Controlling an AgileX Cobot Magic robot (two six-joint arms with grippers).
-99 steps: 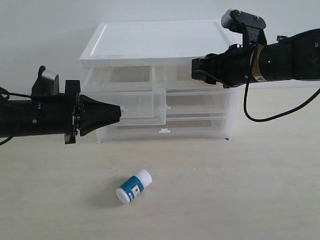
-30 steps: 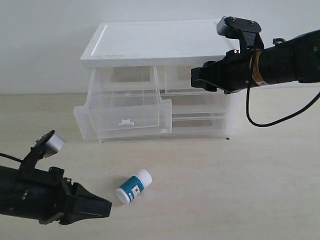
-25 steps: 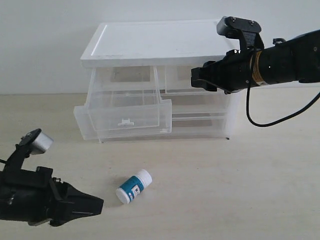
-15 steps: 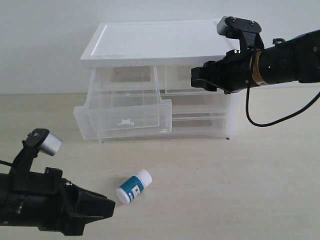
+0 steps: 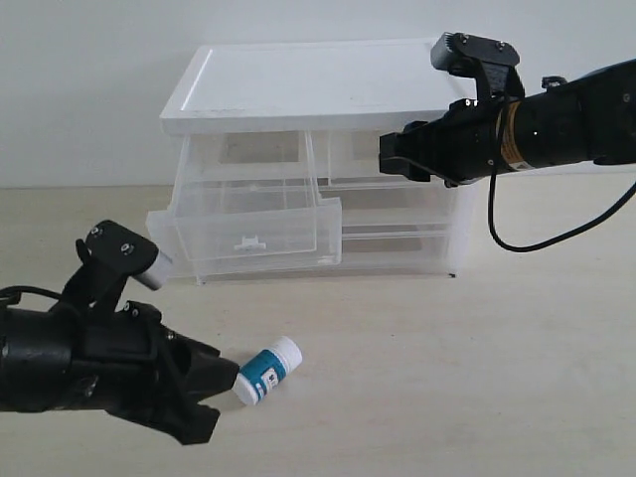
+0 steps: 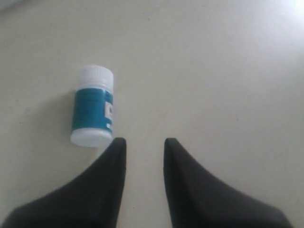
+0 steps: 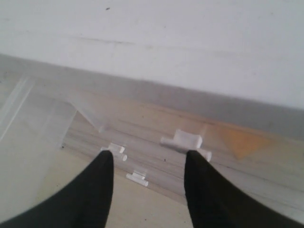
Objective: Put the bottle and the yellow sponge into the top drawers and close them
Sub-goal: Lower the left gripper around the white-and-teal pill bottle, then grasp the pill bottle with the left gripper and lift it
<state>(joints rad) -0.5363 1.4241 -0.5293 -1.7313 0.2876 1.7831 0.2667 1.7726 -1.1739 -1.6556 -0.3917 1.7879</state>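
The bottle [image 5: 266,370], white with a teal label, lies on its side on the table. My left gripper [image 5: 227,391] is low beside it and open. In the left wrist view the bottle [image 6: 92,107] lies just past one fingertip [image 6: 117,145], outside the gap of the left gripper [image 6: 145,142]. The top left drawer [image 5: 248,234] is pulled out. My right gripper [image 5: 386,155] is open in front of the shut top right drawer [image 5: 348,159]. In the right wrist view the right gripper [image 7: 149,156] is near the white tab handle [image 7: 185,140], and an orange wedge, the yellow sponge [image 7: 241,142], shows faintly through the plastic.
The white-topped cabinet [image 5: 308,84] stands at the back against a pale wall. Below the top drawers sit two wider clear drawers with small tabs [image 7: 137,178]. The right arm's cable [image 5: 537,234] hangs beside the cabinet. Bare tabletop [image 5: 467,378] lies right of the bottle.
The left gripper left the drawer handle after pulling the top left drawer out, dropped to the table and moved right up to the bottle. The right arm has barely moved.
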